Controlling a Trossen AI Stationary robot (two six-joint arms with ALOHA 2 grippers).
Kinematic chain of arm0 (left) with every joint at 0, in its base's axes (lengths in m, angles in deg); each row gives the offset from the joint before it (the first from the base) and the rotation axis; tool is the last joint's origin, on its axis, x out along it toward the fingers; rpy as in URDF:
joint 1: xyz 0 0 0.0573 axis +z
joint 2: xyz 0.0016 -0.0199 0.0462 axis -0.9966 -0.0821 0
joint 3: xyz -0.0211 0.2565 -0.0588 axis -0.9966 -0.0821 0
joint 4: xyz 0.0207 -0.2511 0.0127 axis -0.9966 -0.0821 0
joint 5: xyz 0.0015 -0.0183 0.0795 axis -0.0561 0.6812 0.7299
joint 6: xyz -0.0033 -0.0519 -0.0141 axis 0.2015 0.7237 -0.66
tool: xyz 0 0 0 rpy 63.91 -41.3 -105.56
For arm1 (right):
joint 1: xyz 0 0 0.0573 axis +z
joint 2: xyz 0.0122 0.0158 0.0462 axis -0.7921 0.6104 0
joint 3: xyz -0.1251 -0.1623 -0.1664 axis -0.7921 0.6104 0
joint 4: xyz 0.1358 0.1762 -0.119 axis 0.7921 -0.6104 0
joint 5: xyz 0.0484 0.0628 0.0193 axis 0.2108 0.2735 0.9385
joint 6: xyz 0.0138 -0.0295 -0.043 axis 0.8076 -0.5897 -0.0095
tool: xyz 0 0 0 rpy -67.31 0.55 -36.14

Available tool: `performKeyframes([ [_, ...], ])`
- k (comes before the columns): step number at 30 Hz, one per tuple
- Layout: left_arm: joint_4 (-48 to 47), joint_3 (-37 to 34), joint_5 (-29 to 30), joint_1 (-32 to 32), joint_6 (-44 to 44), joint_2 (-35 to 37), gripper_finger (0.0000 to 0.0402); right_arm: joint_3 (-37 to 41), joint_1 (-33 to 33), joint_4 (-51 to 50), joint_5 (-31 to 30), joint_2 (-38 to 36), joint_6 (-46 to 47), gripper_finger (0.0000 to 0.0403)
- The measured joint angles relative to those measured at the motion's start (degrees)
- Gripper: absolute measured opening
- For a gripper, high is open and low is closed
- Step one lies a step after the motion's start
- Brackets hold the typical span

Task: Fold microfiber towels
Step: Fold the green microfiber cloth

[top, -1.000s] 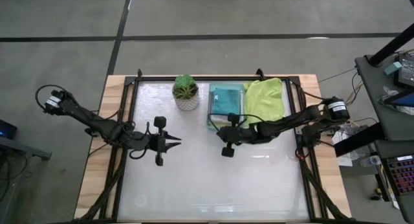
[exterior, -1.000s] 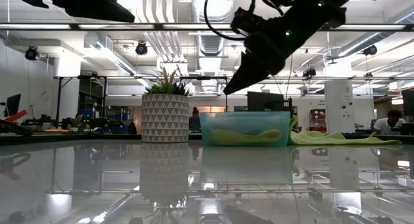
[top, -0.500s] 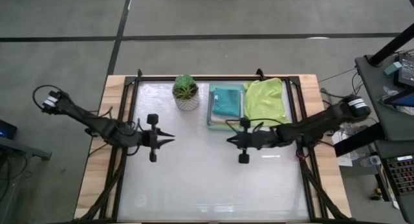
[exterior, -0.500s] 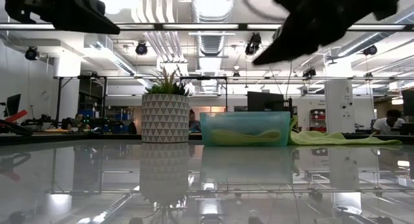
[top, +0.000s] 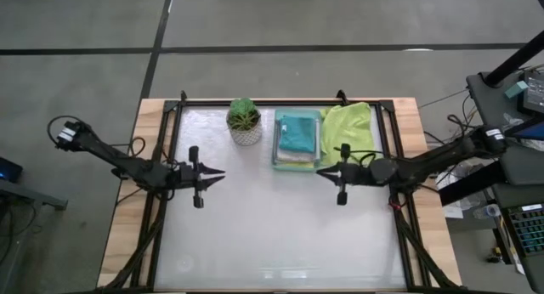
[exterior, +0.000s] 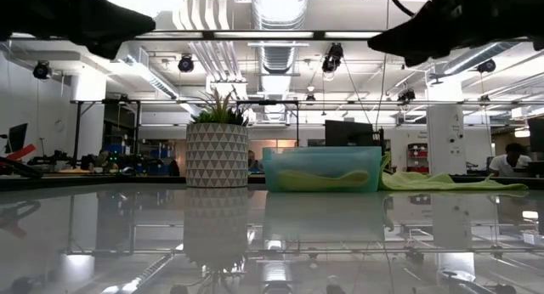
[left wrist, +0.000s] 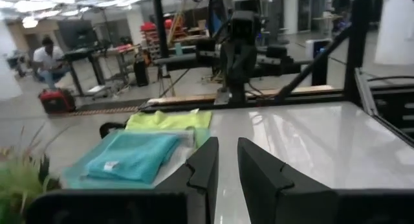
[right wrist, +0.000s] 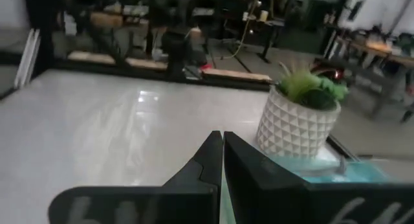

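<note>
A teal towel (top: 295, 131) lies folded on top of a stack in the mint-green tray (top: 277, 141) at the table's far side. A yellowish cloth (exterior: 319, 180) shows through the tray's wall; the edges of a whitish towel show beneath the teal one. A lime green towel (top: 348, 129) lies spread on the table right of the tray. My left gripper (top: 223, 172) hovers left of centre, its fingers (left wrist: 206, 162) a narrow gap apart, empty. My right gripper (top: 320, 172) hovers near the tray's near right corner, shut and empty (right wrist: 222, 143).
A small potted plant (top: 245, 121) in a white patterned pot stands left of the tray. A black frame (top: 170, 158) runs around the glossy white table top. Bare table lies between the two grippers and toward the near edge.
My right gripper has drawn back from the tray's near edge toward the table's right edge and risen. My left gripper has drawn back toward the table's left edge and a little toward the far edge. The towels have not moved.
</note>
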Motion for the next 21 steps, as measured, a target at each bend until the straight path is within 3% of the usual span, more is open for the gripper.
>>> performKeyframes([
  [3, 1.0, -0.7, 3.0, 0.0, 0.8, -1.1, 0.0044, 0.9, -0.3, -2.8, -2.8, -3.1, 5.8, 0.0009],
  [6, 3.5, -0.7, 8.1, 0.0, 0.5, -2.7, 0.0044, -0.5, -0.3, -12.4, -11.3, -6.4, 17.3, 0.0009],
  [10, 4.4, 0.2, 13.4, 0.0, -2.0, -4.8, 0.0044, -7.8, -1.5, -43.1, -13.6, -9.7, 39.6, 0.0009],
  [13, 8.0, 0.2, 14.4, 0.0, -6.0, -6.2, 0.0044, -14.0, -2.7, -67.7, -13.5, -8.7, 58.6, 0.0016],
  [15, 10.5, 0.2, 14.5, 0.0, -8.7, -7.0, 0.0044, -16.7, -3.0, -80.1, -13.5, -6.7, 66.5, 0.0028],
  [17, 12.9, 0.2, 14.6, 0.0, -10.4, -7.7, 0.0044, -18.0, -3.0, -85.8, -12.6, -4.9, 70.8, 0.0042],
  [21, 15.5, 0.2, 14.6, 0.0, -11.6, -8.8, 0.0044, -17.9, -3.0, -82.4, -8.6, -1.6, 70.3, 0.0078],
])
